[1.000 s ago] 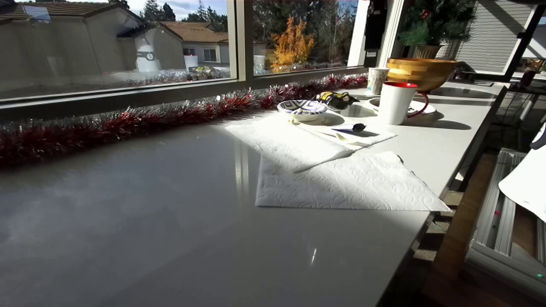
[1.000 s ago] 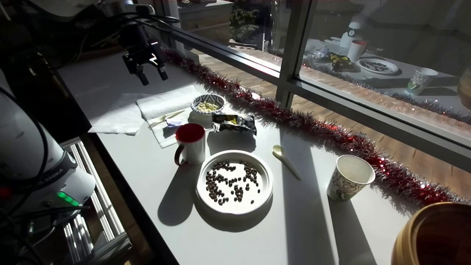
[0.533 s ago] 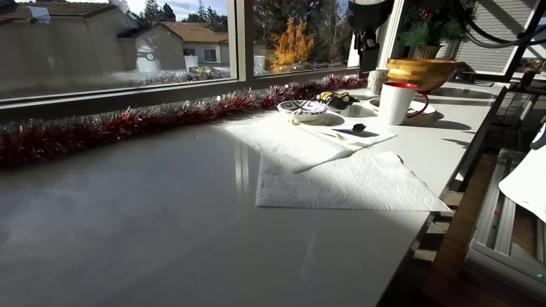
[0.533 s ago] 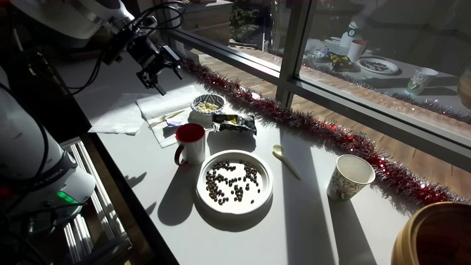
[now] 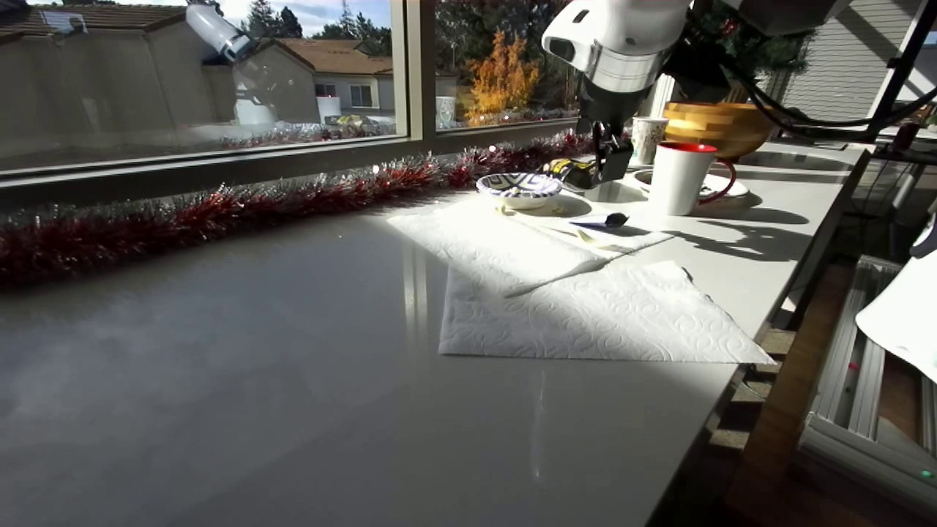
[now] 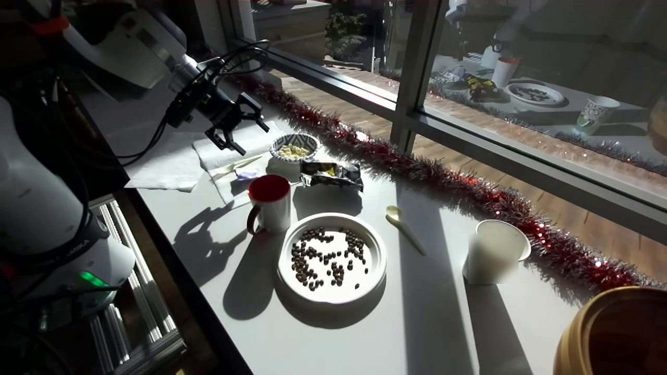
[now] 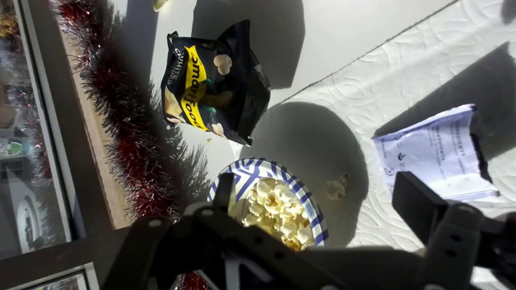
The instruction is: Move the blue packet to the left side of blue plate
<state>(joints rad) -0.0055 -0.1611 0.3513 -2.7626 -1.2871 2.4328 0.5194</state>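
The blue packet (image 5: 599,219) is small and flat and lies on a paper towel; it also shows in an exterior view (image 6: 247,174). In the wrist view the packet (image 7: 435,151) has a pale lavender face with print, partly behind the right finger. The blue plate is a small round dish with blue-and-white patterned rim (image 5: 518,196), holding popcorn; it also shows in an exterior view (image 6: 295,138) and the wrist view (image 7: 308,210). My gripper (image 6: 255,139) is open and empty, held above the table near the dish and packet, also in the wrist view (image 7: 318,191).
A black snack bag (image 6: 331,174) lies beside the dish. A white mug with red inside (image 6: 271,203) stands close to the packet. A plate of dark beans (image 6: 333,297), a spoon (image 6: 405,229), a paper cup and wooden bowl (image 6: 578,333) stand farther off. Tinsel (image 6: 359,138) runs along the window.
My arm has come into an exterior view from the top, and the gripper has moved toward the dish and packet, staying open. The objects on the table have not moved.
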